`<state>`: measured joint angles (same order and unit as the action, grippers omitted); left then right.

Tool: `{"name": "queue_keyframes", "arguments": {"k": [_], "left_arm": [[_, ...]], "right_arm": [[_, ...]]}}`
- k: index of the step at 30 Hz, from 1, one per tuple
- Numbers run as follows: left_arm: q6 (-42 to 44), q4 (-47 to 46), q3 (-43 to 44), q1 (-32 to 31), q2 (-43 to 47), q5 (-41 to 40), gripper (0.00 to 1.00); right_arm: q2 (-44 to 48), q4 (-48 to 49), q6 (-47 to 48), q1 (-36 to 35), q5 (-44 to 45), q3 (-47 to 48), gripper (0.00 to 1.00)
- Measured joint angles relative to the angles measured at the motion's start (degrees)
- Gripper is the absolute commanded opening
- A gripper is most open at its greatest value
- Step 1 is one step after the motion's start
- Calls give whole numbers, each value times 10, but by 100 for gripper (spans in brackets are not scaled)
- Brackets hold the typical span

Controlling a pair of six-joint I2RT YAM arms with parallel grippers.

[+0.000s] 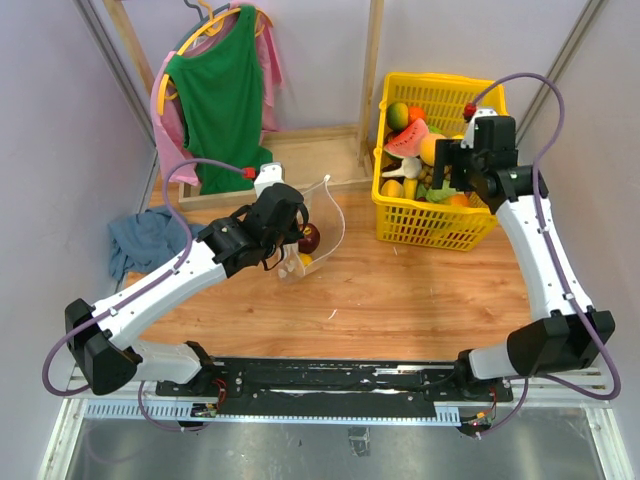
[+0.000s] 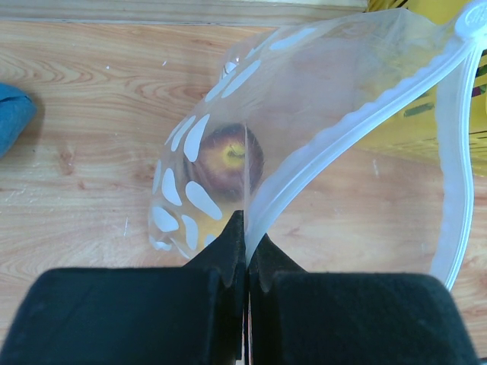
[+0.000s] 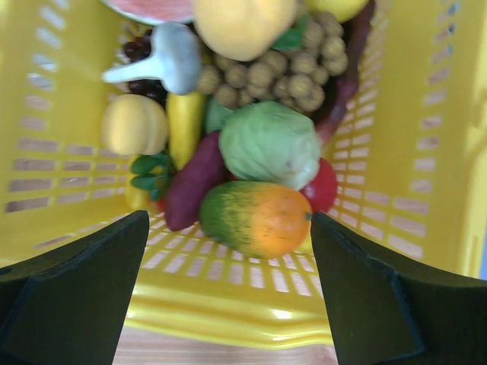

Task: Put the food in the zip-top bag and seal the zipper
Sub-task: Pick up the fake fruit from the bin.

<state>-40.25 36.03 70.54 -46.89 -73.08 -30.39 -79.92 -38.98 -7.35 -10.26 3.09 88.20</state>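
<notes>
Pinched the zip-top bag [image 2: 327, 84] by its zipper [image 2: 358, 122], tight in the left gripper [image 2: 245, 232], dark red fruit [image 2: 226, 160] inside, down on the table [image 2: 76, 190]. Hovered the right gripper [image 3: 227, 228], jaws wide, over the yellow basket [image 3: 426, 152], mango [image 3: 255, 218] below hemmed in by cabbage [image 3: 266, 144] and sweet potato [image 3: 194, 182].

The clear, white-dotted plastic zip-top bag [image 2: 319, 99] stands mouth-open left of the middle of the wooden table [image 1: 400, 300], its pale press-seal zipper [image 2: 358, 122] unsealed and curving, a dark purple-red round toy fruit [image 2: 226, 161] at its bottom, while the green-orange toy mango [image 3: 256, 218] lies against the near wall of the yellow plastic basket [image 3: 228, 304] at the far right corner.
</notes>
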Motion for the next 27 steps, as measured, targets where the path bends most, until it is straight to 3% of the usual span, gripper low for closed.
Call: {"name": "queue_keyframes", "arguments": {"k": [8,18,23,27], "left_arm": [[0,0,0,0,0,1,0],[0,-3,0,0,-6,6,0],[0,-3,0,0,-6,6,0],[0,-3,0,0,-6,7,0]], "right_arm": [[-31,-5,-21,82,-10,-26,96],[-98,-8,-38,105,-81,-56,96],[-110,1,-43,105,-122,-63,89],[-111,4,-46,107,-145,-63,75]]}}
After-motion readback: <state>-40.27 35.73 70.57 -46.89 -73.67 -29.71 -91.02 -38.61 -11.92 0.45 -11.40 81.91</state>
